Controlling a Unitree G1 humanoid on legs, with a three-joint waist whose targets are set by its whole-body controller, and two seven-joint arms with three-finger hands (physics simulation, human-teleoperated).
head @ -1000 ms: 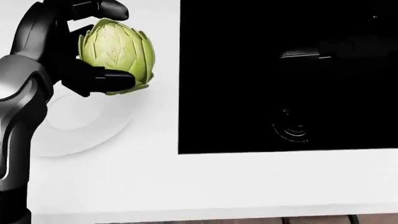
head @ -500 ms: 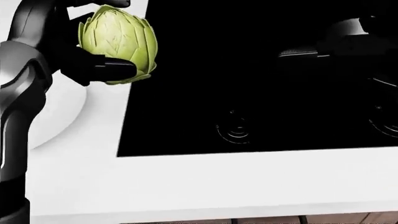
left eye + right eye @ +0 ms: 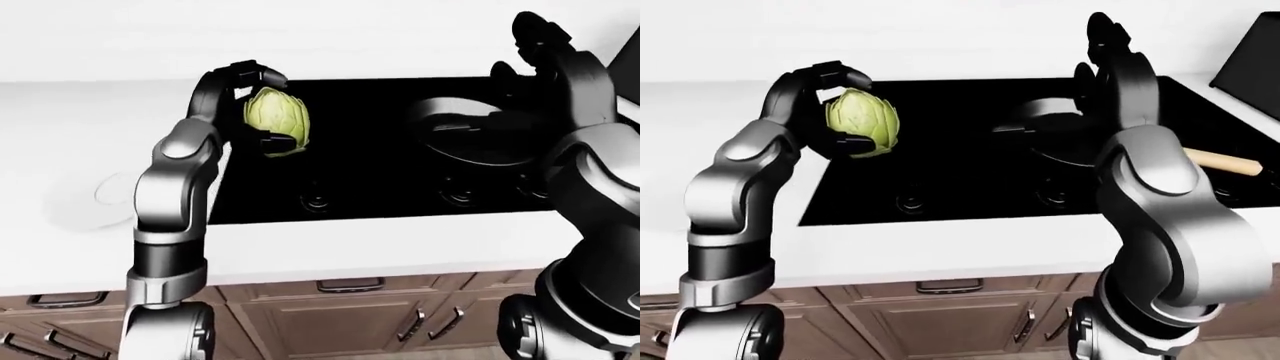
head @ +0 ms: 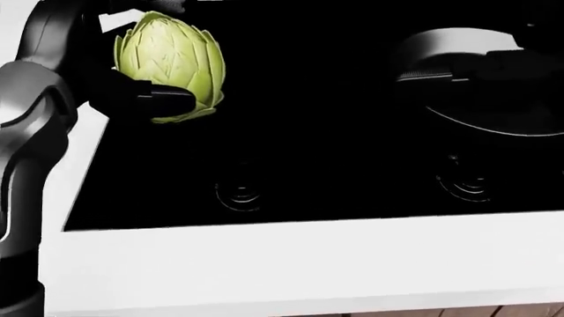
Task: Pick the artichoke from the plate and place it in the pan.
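A green artichoke (image 4: 172, 66) is held in my left hand (image 4: 159, 53), whose fingers close round it from above and below. It hangs over the left part of the black stove (image 4: 335, 145), clear of the surface. The dark pan (image 3: 470, 139) stands on the stove to the right of the artichoke; its wooden handle (image 3: 1225, 163) points right. The white plate (image 3: 115, 196) lies empty on the counter to the left of the stove. My right hand (image 3: 1105, 34) is raised over the pan's far side, fingers open and empty.
A white counter (image 4: 291, 257) runs along the stove's near edge. Burner marks (image 4: 238, 193) show on the stove. Wooden cabinet drawers (image 3: 350, 289) are below. A dark slanted object (image 3: 1255, 60) stands at the top right of the right-eye view.
The whole view has shifted right: stove and plate slid left and the pan came into view. My left hand, still holding the artichoke, now stands over the stove instead of the plate.
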